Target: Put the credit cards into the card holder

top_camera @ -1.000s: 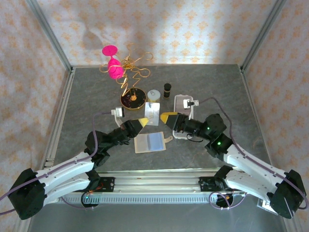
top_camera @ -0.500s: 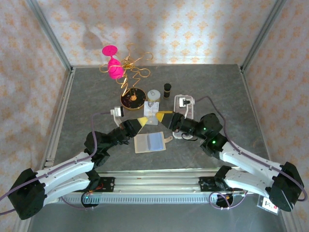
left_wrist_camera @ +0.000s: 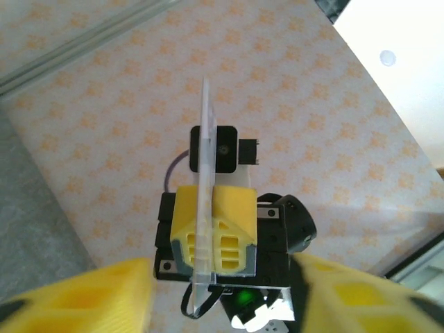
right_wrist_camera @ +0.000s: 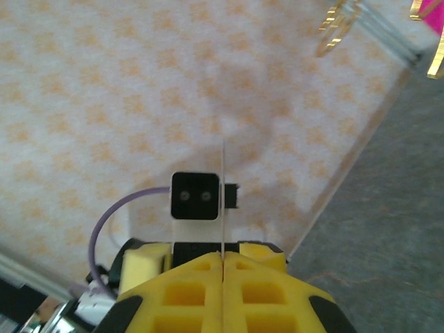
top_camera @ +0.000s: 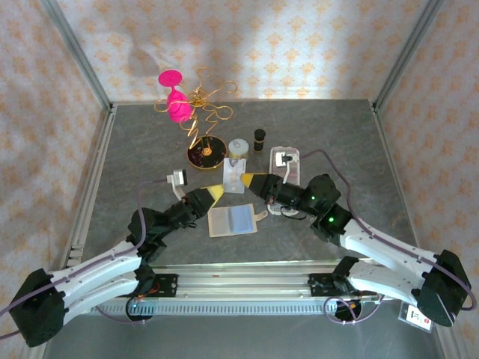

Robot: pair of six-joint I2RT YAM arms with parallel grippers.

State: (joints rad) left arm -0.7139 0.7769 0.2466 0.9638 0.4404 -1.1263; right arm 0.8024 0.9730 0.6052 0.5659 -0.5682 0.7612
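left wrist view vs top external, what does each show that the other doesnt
Left wrist: the whitish card edge-on, pinched in the shut right pincer, and the left pincer open. Top external: the card holder lying open on the table, a pale blue card on it. Both: the whitish card held by the right pincer.

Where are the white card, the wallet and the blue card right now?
white card (top_camera: 233, 178), top view, middle of its face.
wallet (top_camera: 218, 223), top view, bare left panel.
blue card (top_camera: 242, 218), top view, middle of its face.
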